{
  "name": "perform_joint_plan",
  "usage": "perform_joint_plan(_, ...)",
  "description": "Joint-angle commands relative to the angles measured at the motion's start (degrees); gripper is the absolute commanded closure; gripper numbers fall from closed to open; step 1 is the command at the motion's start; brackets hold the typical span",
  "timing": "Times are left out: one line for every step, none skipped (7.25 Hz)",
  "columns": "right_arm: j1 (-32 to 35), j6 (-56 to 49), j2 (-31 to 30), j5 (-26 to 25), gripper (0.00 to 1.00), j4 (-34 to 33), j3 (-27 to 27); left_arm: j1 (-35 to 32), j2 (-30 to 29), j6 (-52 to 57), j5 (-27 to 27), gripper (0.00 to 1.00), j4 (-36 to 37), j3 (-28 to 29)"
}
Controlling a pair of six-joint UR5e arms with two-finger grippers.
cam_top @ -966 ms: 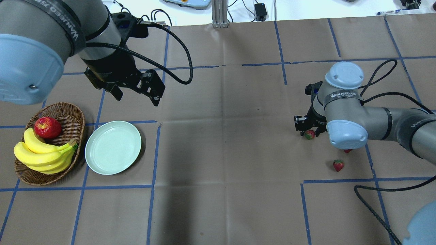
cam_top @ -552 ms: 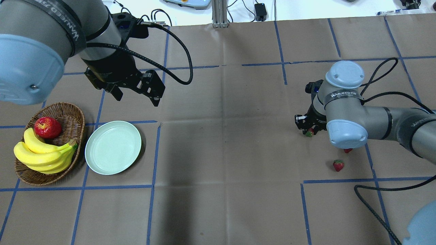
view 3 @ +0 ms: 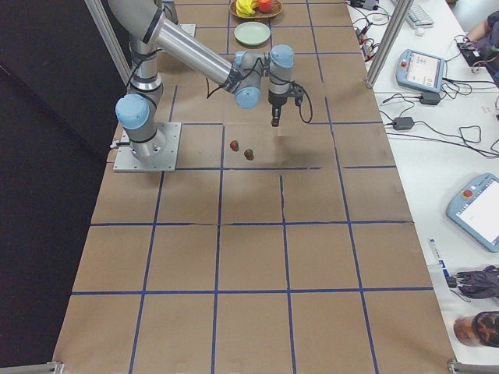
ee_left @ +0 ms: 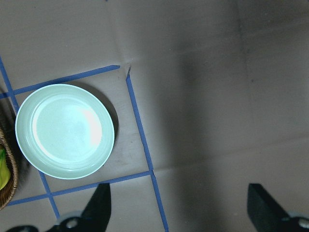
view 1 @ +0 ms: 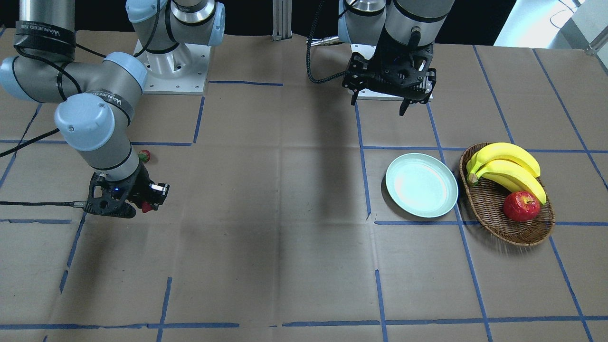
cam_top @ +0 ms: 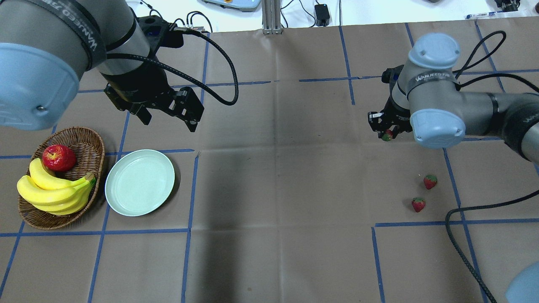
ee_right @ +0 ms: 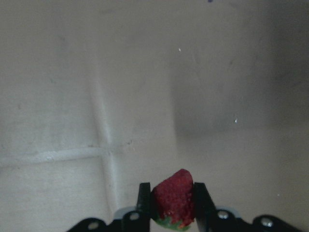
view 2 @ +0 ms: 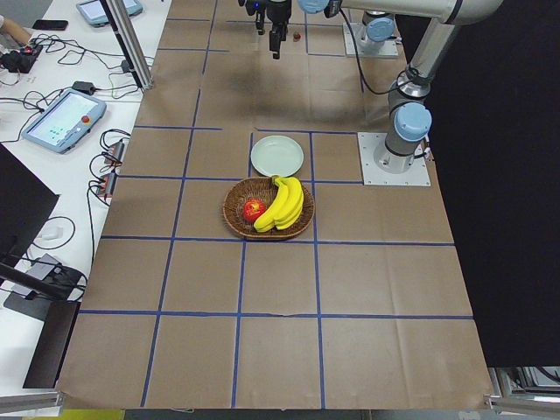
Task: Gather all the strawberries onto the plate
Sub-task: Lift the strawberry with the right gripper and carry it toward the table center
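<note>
My right gripper (cam_top: 385, 134) is shut on one strawberry (cam_top: 387, 136) and holds it clear above the table; the right wrist view shows the berry (ee_right: 175, 197) pinched between the fingers, tip away from the camera. Two more strawberries (cam_top: 430, 182) (cam_top: 418, 204) lie on the brown paper at the right, near the arm. The pale green plate (cam_top: 140, 182) lies empty at the left, also in the left wrist view (ee_left: 64, 129). My left gripper (cam_top: 169, 120) hangs open and empty above the table, just beyond the plate.
A brown wicker basket (cam_top: 90, 141) with bananas (cam_top: 54, 189) and a red apple (cam_top: 59, 157) stands left of the plate. A black cable (cam_top: 463, 248) loops over the table at the right. Blue tape lines cross the paper.
My right gripper shut on the strawberry, lifted it and moved away from the robot. That uncovered the berry that lay half-hidden under the arm. The left arm has not moved.
</note>
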Motion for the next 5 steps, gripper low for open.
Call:
perform_joint_plan(8.51,5.74,1.07,0.58,0.87,3.41,-4.63,-0.01,-0.19,0.0,-0.11,0.0,0.06,0.0)
perform_joint_plan(14.31,10.66,3.69,0.76,0.87,2.53,-5.77,-0.01,-0.36,0.0,-0.2,0.0,0.06,0.0)
perform_joint_plan(18.8,15.93,7.11,1.45,0.87,1.48,-9.52,-0.01,-0.02,0.0,-0.02,0.0,0.06,0.0)
perform_joint_plan(22.5,20.34,11.5,1.55,0.87,1.56,-14.0,-0.01,-0.01,0.0,-0.02,0.0,0.06,0.0)
perform_joint_plan(25.67,23.6,16.06,1.55,0.87,-0.18,-17.43,-0.01,-0.01,0.0,-0.02,0.0,0.06,0.0)
